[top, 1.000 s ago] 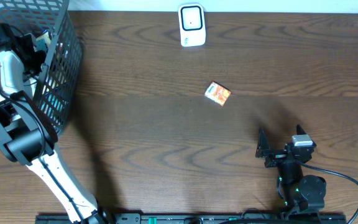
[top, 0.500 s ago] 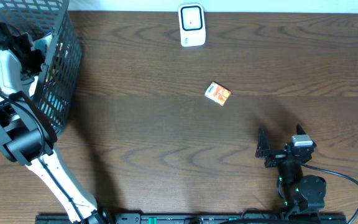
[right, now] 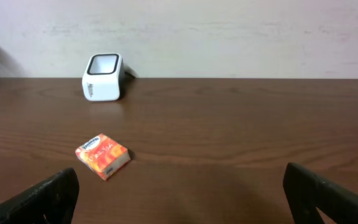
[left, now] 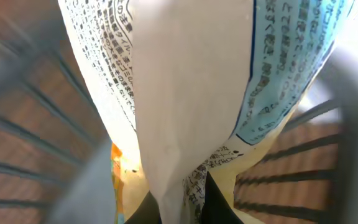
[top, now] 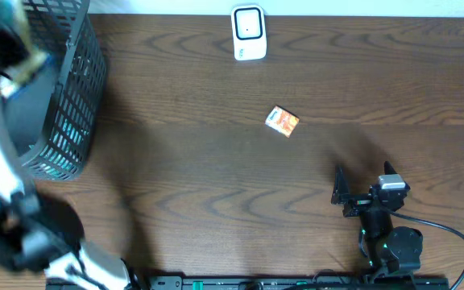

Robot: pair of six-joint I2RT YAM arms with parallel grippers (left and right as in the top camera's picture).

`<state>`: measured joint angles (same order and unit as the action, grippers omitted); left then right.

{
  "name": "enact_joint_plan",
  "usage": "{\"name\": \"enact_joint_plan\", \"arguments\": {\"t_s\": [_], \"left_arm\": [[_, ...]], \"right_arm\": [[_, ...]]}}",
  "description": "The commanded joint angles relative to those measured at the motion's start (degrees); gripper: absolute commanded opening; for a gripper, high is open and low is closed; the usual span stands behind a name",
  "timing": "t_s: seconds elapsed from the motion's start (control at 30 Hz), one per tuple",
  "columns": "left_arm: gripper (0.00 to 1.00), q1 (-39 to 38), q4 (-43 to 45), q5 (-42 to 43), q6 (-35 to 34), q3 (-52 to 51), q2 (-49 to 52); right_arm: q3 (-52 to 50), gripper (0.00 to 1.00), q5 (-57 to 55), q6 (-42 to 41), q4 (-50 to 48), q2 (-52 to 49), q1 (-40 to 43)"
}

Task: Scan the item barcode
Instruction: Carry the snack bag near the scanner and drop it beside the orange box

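My left pincer (left: 179,208) was shut tight, both dark fingers (left: 151,211) pinched on the bottom edge of a white and pale-blue packet (left: 185,93) covered in fine black print! The packet filled nearly the whole left wrist view, hanging so close that I could read nothing else of it. Blurred bars of the grey plastic basket (top: 75,89) showed behind it on either side. From overhead my left arm was a smear at the table's far left corner, over the basket, and the pincer itself was too blurred to make out there.

My right pincer (right: 179,180) stood wide apart, nothing between the fingers (right: 48,196), low over the dark brown wooden table (top: 216,177) near its front right. Ahead of it lay a small orange box (right: 103,155), flat on the wood and well clear of my fingertips. Beyond that, at the far edge, the white rounded scanner (right: 103,78) sat upright, well apart from the packet.
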<state>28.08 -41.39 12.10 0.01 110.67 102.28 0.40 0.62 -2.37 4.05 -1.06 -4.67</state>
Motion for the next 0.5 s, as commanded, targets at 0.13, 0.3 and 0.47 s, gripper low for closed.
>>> {"name": "enact_joint_plan", "arguments": {"t_s": [0.13, 0.3, 0.47], "left_arm": [[0.07, 0.07, 3.32, 2.23, -18.64, 1.01, -15.17], [0.07, -1.92, 3.3, 15.56, -25.33, 0.98, -19.02], [0.08, -11.98, 1.49, 21.73, -24.96, 0.81, -17.94]], "right_arm": [[-0.09, 0.99, -0.07, -0.57, 0.26, 0.2, 0.28], [-0.09, 0.99, -0.07, -0.57, 0.24, 0.2, 0.28], [-0.09, 0.99, -0.07, -0.57, 0.24, 0.2, 0.28]]}}
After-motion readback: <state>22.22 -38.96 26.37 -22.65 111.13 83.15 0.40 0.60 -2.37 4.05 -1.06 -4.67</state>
